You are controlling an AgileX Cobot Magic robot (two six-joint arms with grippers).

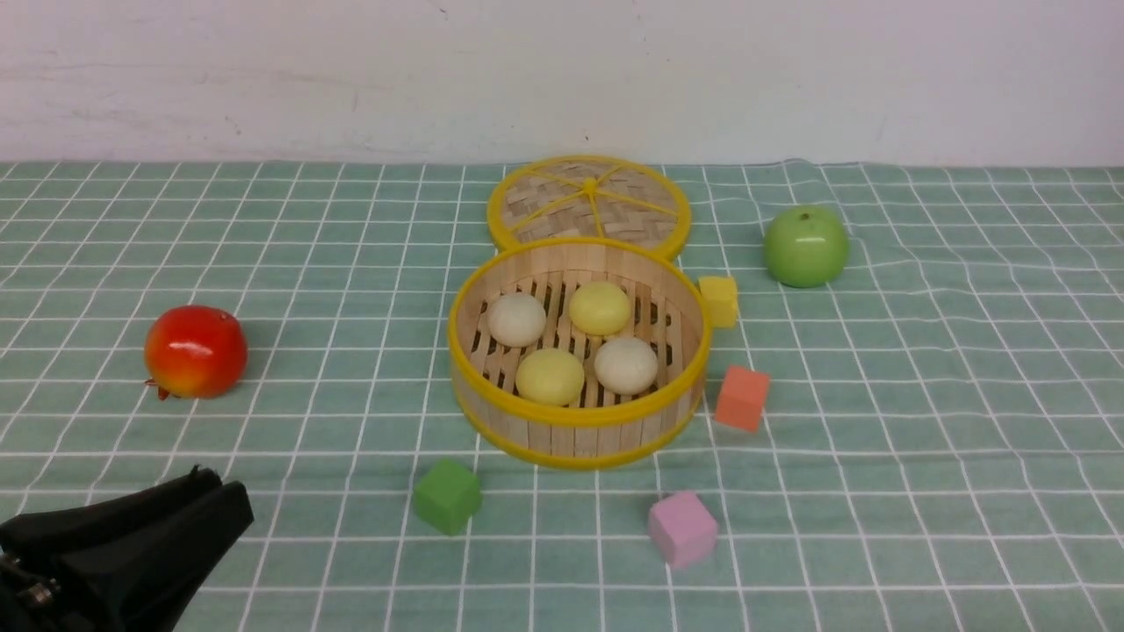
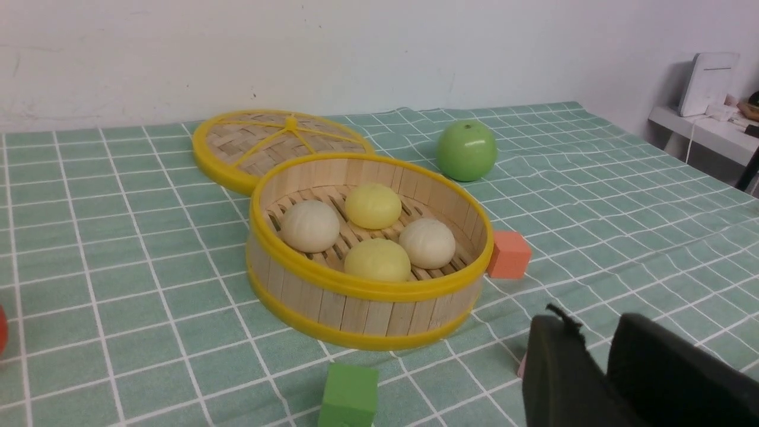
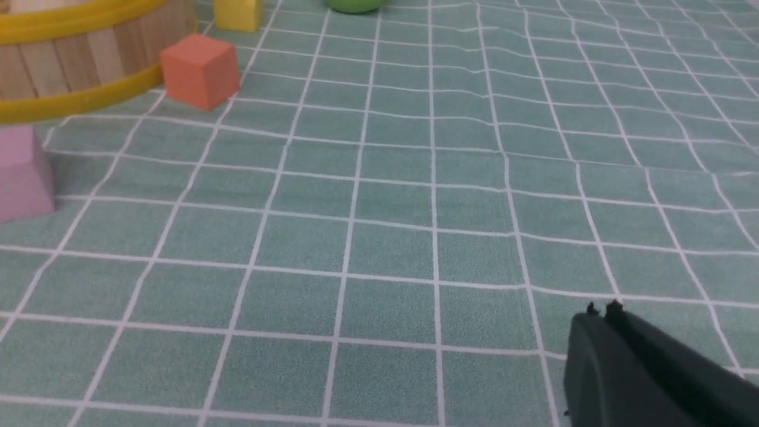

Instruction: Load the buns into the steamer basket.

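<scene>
1. Green gridded cloth (image 1: 922,421): we see it spread widely to the right of the steamer basket (image 1: 575,439), beyond the orange cube (image 1: 742,398).
2. Buns (image 1: 550,377): two off-white, two pale yellow, smooth and domed, inside the basket.
3. Left gripper (image 2: 596,332): fingers slightly parted; right gripper (image 3: 603,314): clenched.
4. Background: we note creased cloth before a pale wall (image 1: 562,79).
</scene>
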